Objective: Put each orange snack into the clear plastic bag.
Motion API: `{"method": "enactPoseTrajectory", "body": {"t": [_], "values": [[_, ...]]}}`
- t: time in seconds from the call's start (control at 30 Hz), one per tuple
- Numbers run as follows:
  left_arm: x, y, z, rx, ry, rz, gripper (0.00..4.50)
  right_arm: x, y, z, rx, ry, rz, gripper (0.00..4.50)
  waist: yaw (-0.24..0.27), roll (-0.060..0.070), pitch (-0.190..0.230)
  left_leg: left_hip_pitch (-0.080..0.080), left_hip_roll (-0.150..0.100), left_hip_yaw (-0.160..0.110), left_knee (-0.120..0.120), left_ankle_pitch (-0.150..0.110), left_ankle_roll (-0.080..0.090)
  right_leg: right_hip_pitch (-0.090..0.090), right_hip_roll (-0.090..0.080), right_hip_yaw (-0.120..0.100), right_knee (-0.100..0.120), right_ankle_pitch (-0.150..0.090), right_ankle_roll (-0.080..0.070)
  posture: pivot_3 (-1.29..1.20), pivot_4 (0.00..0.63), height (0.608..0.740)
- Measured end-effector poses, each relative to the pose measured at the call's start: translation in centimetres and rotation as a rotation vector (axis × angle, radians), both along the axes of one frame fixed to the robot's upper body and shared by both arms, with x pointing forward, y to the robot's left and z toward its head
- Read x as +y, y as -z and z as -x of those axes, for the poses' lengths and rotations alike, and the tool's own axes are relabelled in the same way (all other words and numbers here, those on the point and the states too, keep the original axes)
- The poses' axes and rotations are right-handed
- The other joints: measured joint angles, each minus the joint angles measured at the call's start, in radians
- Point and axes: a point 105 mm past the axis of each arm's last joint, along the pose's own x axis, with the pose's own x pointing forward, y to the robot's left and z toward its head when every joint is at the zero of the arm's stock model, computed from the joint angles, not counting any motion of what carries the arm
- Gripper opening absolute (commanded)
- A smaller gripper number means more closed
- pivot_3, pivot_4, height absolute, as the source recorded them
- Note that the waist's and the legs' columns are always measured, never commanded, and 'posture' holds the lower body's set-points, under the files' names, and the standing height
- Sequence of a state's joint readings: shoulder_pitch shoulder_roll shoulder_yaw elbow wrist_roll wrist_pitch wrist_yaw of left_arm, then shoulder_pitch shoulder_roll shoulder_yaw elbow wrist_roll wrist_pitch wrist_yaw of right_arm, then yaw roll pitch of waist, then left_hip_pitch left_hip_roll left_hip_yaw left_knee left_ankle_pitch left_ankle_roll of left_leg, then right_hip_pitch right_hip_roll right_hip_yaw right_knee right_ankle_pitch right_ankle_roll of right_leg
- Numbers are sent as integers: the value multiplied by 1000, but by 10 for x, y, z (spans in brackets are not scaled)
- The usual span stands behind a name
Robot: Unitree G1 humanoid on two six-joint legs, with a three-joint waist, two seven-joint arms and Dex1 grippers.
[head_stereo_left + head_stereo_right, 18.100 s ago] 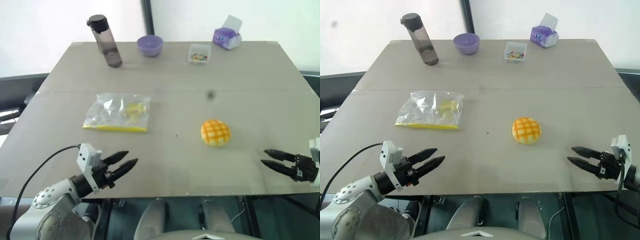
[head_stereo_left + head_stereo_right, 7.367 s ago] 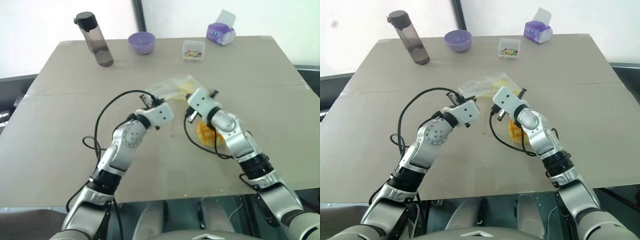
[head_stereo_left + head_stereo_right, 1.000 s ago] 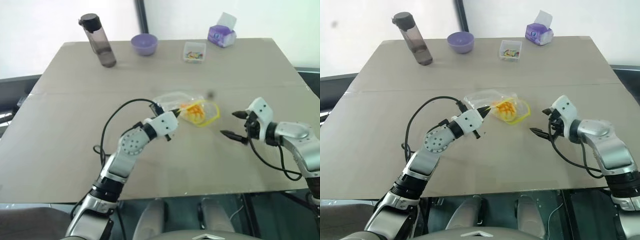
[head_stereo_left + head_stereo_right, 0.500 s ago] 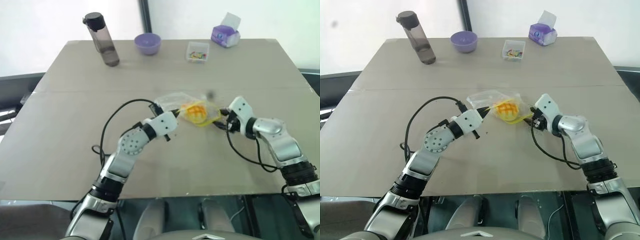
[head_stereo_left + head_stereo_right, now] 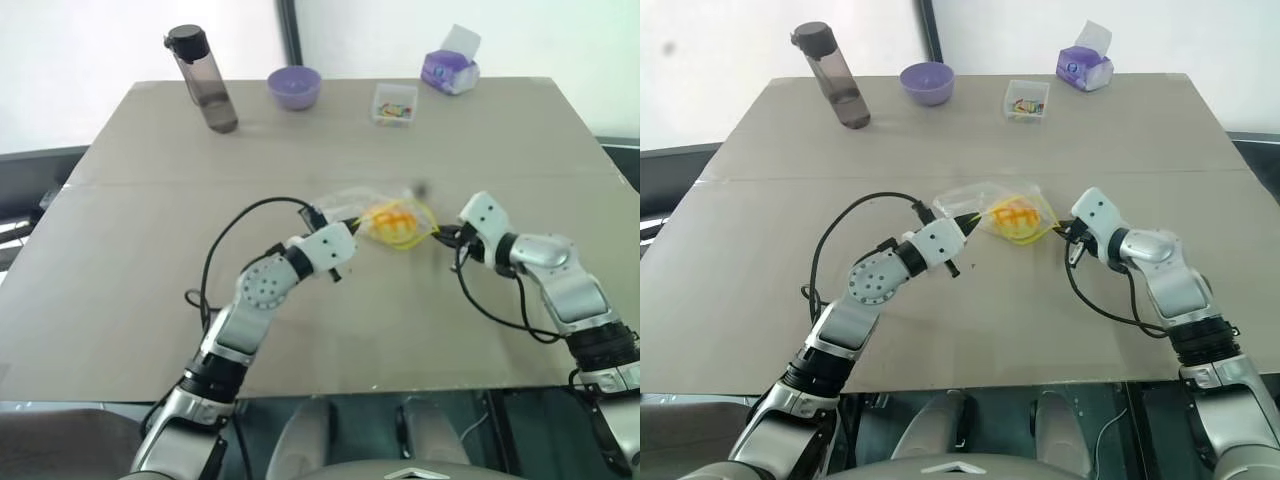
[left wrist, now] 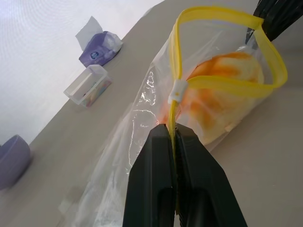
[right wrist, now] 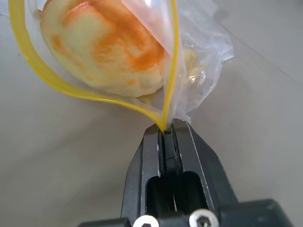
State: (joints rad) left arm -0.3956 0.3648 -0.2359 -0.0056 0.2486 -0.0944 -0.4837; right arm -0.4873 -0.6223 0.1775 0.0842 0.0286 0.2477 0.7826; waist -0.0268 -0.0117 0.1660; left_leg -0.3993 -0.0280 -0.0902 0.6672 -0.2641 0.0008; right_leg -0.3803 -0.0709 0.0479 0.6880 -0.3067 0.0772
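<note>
Both my left fingers [image 6: 174, 135] and right fingers [image 7: 166, 130] pinch the clear plastic bag [image 5: 985, 200] by its yellow rim. My wrist views show the orange snack [image 7: 102, 45] inside; its grid top is visible

No readable text, label, brand, number or sign is showing on anything in these views, including the purple tissue pack [image 5: 450, 71], the small clear box [image 5: 396, 104] and the dark bottle [image 5: 202, 80] standing on the table [image 5: 120, 260].
</note>
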Motion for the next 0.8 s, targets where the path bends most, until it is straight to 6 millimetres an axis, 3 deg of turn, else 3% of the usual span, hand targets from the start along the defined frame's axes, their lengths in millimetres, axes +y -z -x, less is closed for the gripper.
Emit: {"method": "enactPoseTrajectory", "body": {"t": [0.1, 0.17, 0.2, 0.3, 0.43, 0.53, 0.63, 0.67, 0.7, 0.8], "values": [[2, -31, -9, -79, -5, 22, 0, -2, -27, -3, -45, -17, -31, 56, 1, 0, 1, 0, 0, 0, 0, 0, 0, 0, 0, 0, 0, 0, 0, 0, 150, 740], [5, -55, -16, -137, -19, 36, 0, -8, -62, -8, -120, -6, -59, 56, 0, 0, 1, 0, 0, 0, 0, 0, 0, 0, 0, 0, 0, 0, 0, 0, 150, 740], [7, -72, -19, -180, -22, 48, 0, -13, -89, -10, -184, 4, -74, 56, 0, 0, 1, 0, 0, 0, 0, 0, 0, 0, 0, 0, 0, 0, 0, 0, 150, 740], [4, -95, -20, -235, -11, 68, 0, -17, -118, -9, -269, 4, -66, 56, 1, 0, 1, -1, 0, -1, -1, 0, 0, 1, 0, -2, -4, 0, 0, 0, 150, 740], [3, -105, -21, -239, 0, 83, 0, -16, -117, -8, -263, -7, -58, 56, -2, 0, 1, -2, 0, -1, -2, 2, -3, 1, -1, -2, -8, 0, 0, 0, 150, 740], [2, -103, -20, -229, 8, 81, 0, -15, -115, -8, -257, -8, -59, 730, -3, 0, 1, -3, 0, -1, -2, 2, -3, 1, -1, -2, -9, 0, 0, 0, 150, 740], [1, -95, -19, -206, 18, 68, 0, -16, -101, -2, -218, -25, -33, 2147, -2, 0, 1, -4, 0, -1, -2, 2, -3, 1, -1, -2, -9, 0, 0, 0, 150, 740], [1, -92, -19, -197, 19, 64, 0, -16, -96, -2, -209, -23, -18, 2804, -2, 0, 1, -4, 0, -1, -2, 2, -3, 1, -1, -2, -8, 0, 0, 0, 150, 740], [1, -91, -19, -195, 21, 62, 0, -17, -94, -2, -207, -18, -2, 3074, -3, 0, 1, -4, 0, -1, -2, 2, -3, 1, -1, -2, -8, 0, 0, 0, 150, 740], [1, -91, -19, -198, 22, 56, 0, -21, -92, 1, -218, -22, 117, 3074, -2, 0, 1, -3, 0, -2, -2, 2, -3, 1, 0, -3, -8, 0, 0, 0, 150, 740]]}}
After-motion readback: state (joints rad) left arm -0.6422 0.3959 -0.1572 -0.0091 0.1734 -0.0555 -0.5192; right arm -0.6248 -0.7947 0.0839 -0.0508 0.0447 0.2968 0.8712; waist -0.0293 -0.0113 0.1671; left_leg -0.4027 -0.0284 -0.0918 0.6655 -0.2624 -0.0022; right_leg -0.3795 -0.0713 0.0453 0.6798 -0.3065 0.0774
